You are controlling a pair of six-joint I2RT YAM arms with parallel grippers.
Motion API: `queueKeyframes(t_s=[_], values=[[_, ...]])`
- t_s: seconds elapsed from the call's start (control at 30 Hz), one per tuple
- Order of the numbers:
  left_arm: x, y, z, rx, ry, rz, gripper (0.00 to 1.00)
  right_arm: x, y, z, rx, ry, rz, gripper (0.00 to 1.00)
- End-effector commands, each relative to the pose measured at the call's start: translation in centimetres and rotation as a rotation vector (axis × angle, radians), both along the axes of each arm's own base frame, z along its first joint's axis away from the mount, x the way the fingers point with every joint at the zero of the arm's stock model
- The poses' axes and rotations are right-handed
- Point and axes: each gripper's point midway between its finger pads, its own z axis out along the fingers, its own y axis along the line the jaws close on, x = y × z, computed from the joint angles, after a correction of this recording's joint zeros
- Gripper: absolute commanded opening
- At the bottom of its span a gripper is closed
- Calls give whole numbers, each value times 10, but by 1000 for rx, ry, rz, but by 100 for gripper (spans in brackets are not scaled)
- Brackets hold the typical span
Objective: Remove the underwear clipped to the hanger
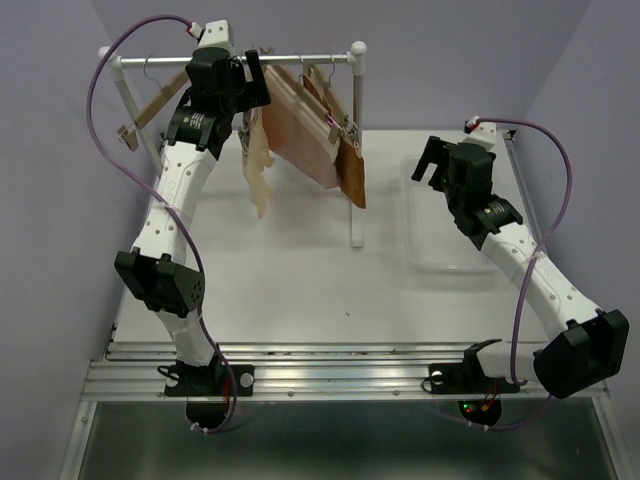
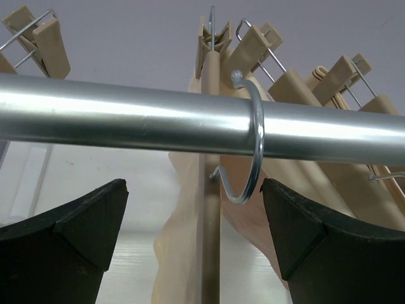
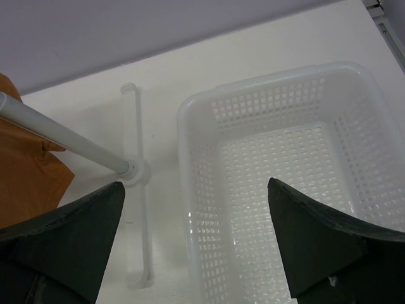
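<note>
Three briefs hang from wooden clip hangers on a metal rail (image 1: 300, 58): pale cream (image 1: 258, 165), dusty pink (image 1: 300, 135) and rust brown (image 1: 352, 175). My left gripper (image 1: 250, 88) is open and empty, raised to the rail just left of the cream brief. In the left wrist view its fingers (image 2: 88, 221) straddle the cream brief (image 2: 174, 253) and its hanger's wire hook (image 2: 252, 145), just below the rail (image 2: 158, 120), touching nothing. My right gripper (image 1: 432, 160) is open and empty above the white basket (image 1: 425, 240). The rust brown brief (image 3: 25, 171) shows at the left edge of the right wrist view.
The rack stands on white posts with a foot (image 3: 136, 174) beside the basket (image 3: 196, 126). An empty wooden clip hanger (image 1: 150, 105) hangs at the rail's left end. More clip hangers (image 2: 342, 76) crowd the rail to the right. Purple walls close in behind and at both sides.
</note>
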Motion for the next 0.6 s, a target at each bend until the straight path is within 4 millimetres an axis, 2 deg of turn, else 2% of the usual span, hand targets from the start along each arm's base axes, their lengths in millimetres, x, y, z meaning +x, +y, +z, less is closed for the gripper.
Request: queueKeyframes(t_s=[0.0, 0.07, 0.23, 0.3, 0.33, 0.57], values=[[-1, 4, 26, 41, -55, 2, 99, 4, 5, 16, 0, -56, 23, 100], [1, 3, 22, 54, -47, -5, 92, 4, 6, 14, -5, -52, 26, 100], [2, -3, 9, 72, -22, -45, 88, 5, 5, 13, -12, -49, 26, 100], [3, -1, 7, 75, -21, -34, 80, 5, 6, 13, -14, -48, 30, 100], [3, 0, 6, 76, -18, -25, 72, 5, 7, 12, -15, -46, 34, 100], [3, 4, 7, 94, -24, -14, 37, 5, 7, 12, -20, -45, 40, 100]])
